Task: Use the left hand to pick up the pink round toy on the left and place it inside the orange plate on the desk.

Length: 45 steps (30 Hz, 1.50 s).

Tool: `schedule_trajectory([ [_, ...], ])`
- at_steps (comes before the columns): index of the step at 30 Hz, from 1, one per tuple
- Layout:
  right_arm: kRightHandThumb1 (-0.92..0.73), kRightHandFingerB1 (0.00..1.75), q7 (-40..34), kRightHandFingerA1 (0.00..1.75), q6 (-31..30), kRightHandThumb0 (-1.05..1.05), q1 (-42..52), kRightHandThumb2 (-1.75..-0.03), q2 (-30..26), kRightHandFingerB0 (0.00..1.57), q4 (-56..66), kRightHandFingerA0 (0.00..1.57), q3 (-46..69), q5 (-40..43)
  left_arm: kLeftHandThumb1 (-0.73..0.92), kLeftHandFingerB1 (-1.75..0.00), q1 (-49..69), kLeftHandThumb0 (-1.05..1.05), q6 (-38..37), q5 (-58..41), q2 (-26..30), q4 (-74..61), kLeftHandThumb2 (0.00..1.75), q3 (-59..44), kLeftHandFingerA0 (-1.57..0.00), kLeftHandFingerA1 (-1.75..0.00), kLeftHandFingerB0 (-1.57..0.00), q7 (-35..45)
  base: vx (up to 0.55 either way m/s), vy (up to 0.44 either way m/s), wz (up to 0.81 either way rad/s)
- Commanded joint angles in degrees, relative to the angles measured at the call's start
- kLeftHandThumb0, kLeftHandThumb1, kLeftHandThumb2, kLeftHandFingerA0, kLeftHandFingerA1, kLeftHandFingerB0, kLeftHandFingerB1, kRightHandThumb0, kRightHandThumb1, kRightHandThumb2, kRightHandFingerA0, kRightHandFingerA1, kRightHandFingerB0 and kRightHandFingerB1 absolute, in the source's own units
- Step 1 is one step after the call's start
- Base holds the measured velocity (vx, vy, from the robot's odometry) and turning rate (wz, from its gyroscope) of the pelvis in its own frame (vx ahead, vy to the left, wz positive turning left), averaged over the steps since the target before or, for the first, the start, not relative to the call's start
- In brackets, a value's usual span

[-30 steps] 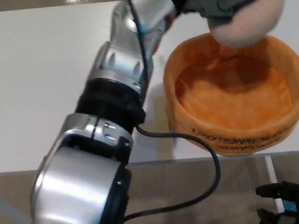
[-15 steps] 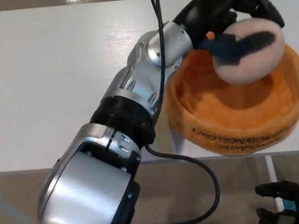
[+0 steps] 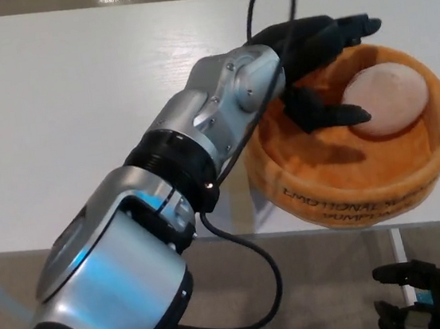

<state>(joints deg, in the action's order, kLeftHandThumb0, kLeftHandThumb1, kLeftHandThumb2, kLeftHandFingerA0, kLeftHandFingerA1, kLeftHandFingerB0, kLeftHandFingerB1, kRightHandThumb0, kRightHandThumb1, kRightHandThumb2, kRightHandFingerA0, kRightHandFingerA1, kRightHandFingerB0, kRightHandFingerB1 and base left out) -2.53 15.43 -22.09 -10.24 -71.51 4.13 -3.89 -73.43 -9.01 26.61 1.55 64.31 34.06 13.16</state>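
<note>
White and smooth, the desk point(image 3: 61, 112) fills the upper left and centre of the frame; my silver, jointed left arm point(image 3: 194, 147) crosses it from lower left to upper right, a black cable point(image 3: 258, 308) looping under it; at right sits the orange plate point(image 3: 351, 188), a soft, round, plush-looking bowl with dark lettering on its front wall; I see the left hand point(image 3: 315, 52) over the plate's left rim, released, fingers spread and holding nothing, its thumb point(image 3: 334, 114) reaching to the edge of the pink round toy point(image 3: 385, 100); that toy, pale and smooth-domed, lies inside the plate toward its back right; my right hand point(image 3: 425, 296) hangs at lower right, fingers apart, empty.
</note>
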Motion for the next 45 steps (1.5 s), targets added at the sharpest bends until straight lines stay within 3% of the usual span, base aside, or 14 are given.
schedule_trajectory([
  [1, -0.57, 0.79, 0.1, 1.03, -0.9, -0.16, 0.4, -0.57, 0.4, 0.56, -0.2, 0.77, 0.3, 0.2, 0.70, 0.00, -1.1, -1.05, 2.3, 4.6, 0.7, -1.7, 1.12, 1.6, 0.00, -0.01, 0.00, -0.4, 0.00, 0.000, 0.00],
  [2, -0.41, 0.78, 0.1, 0.96, -0.9, -0.21, 0.4, -0.84, 0.4, 0.58, -0.2, 0.81, 0.3, 0.2, 0.70, 0.00, -1.3, -1.05, 2.4, 4.7, 0.8, -2.2, 1.11, 1.6, 0.00, 0.00, 0.00, -0.3, 0.00, 0.000, 0.00],
  [11, -0.41, 0.78, -0.1, 0.96, -0.7, -0.22, 0.2, -0.84, 0.5, 0.59, -0.3, 0.81, 0.1, -0.2, 0.66, -0.01, 0.3, -1.03, 1.6, 2.6, 6.4, -16.6, 1.05, -2.8, 0.00, 0.00, 0.00, 3.2, 0.00, 0.000, 0.00],
  [13, -0.57, 0.79, 0.1, 0.98, -0.8, -0.14, 0.1, -0.58, 0.3, 0.56, -0.2, 0.70, 0.2, -0.1, 0.60, -0.01, 2.2, -0.99, 1.0, 0.5, 10.7, -26.8, 0.98, -6.0, 0.00, 0.00, 0.00, 6.0, 0.00, 0.000, 0.00],
  [15, -0.42, 0.78, 0.3, 0.92, -0.8, -0.21, 0.1, -0.84, 0.2, 0.57, -0.2, 0.76, 0.2, 0.0, 0.58, -0.01, 4.2, -0.98, -0.1, -2.0, 14.9, -36.2, 0.97, -9.3, 0.00, 0.00, 0.00, 9.0, 0.00, 0.000, 0.00],
  [18, -0.42, 0.77, 0.2, 0.93, -1.1, -0.21, -0.2, -0.84, -0.1, 0.57, -0.3, 0.77, 0.1, -0.2, 0.55, -0.02, 5.6, -0.93, -0.2, -3.9, 17.0, -41.4, 0.94, -11.4, 0.00, 0.00, 0.00, 10.9, 0.00, 0.000, 0.00],
  [19, -0.57, 0.81, 0.5, 1.05, -1.0, -0.14, -0.2, -0.58, -0.1, 0.59, -0.3, 0.70, 0.4, 0.1, 0.48, -0.04, 7.8, -0.84, -0.4, -8.0, 19.2, -47.1, 0.86, -14.6, 0.00, 0.00, 0.00, 13.2, 0.00, 0.000, 0.00],
  [25, -0.59, 0.80, 0.6, 1.01, -1.4, -0.15, -0.5, -0.57, -0.6, 0.58, -0.2, 0.71, 0.3, -0.1, 0.30, -0.24, 16.6, -0.45, 0.9, -22.3, 25.8, -62.7, 0.63, -24.6, 0.00, -0.08, -0.09, 21.0, 0.00, 0.000, 0.00],
  [33, -0.58, 0.79, 0.7, 1.02, -1.0, -0.14, -0.5, -0.57, -1.2, 0.57, -0.4, 0.74, 0.5, 0.0, 0.40, -0.32, 33.2, -0.23, 3.5, -38.5, 34.2, -78.4, 0.56, -37.5, -0.10, -0.33, -0.23, 29.4, 0.00, 0.000, 0.00],
  [35, -0.42, 0.78, 0.6, 0.94, -1.0, -0.21, -0.6, -0.84, -1.3, 0.59, -0.5, 0.79, 0.5, 0.0, 0.41, -0.32, 40.1, -0.25, 4.6, -44.9, 36.5, -81.8, 0.57, -42.3, -0.13, -0.35, -0.24, 33.2, 0.00, 0.000, 0.00],
  [36, -0.42, 0.79, 0.5, 0.95, -1.0, -0.21, -0.6, -0.83, -1.4, 0.60, -0.5, 0.82, 0.2, -0.3, 0.33, -0.53, 43.0, -0.17, 4.7, -47.6, 37.2, -82.2, 0.82, -44.2, -0.13, -0.49, -0.28, 35.5, 0.00, 0.000, 0.00],
  [39, -0.58, 0.80, 0.9, 1.01, -0.9, -0.14, -0.6, -0.57, -1.5, 0.57, -0.5, 0.73, 0.3, -0.2, 0.48, -0.37, 51.6, -0.14, 9.1, -56.6, 38.0, -84.2, 0.56, -49.9, -0.32, -0.39, -0.51, 41.1, 0.00, 0.000, 0.00],
  [40, -0.42, 0.78, 0.9, 0.93, -1.0, -0.20, -0.6, -0.83, -1.4, 0.58, -0.5, 0.77, 0.4, -0.1, 0.51, -0.39, 53.8, -0.17, 7.9, -57.7, 38.0, -84.2, 0.57, -51.0, -0.36, -0.41, -0.54, 42.4, 0.00, 0.000, 0.00],
  [45, -0.42, 0.78, 0.9, 0.93, -0.9, -0.21, -0.4, -0.84, -1.6, 0.58, -0.5, 0.78, 0.4, -0.1, 0.58, -0.42, 63.1, -0.10, 5.2, -62.3, 37.2, -82.9, 0.57, -53.4, -0.41, -0.42, -0.55, 48.6, 0.00, 0.000, 0.00],
])
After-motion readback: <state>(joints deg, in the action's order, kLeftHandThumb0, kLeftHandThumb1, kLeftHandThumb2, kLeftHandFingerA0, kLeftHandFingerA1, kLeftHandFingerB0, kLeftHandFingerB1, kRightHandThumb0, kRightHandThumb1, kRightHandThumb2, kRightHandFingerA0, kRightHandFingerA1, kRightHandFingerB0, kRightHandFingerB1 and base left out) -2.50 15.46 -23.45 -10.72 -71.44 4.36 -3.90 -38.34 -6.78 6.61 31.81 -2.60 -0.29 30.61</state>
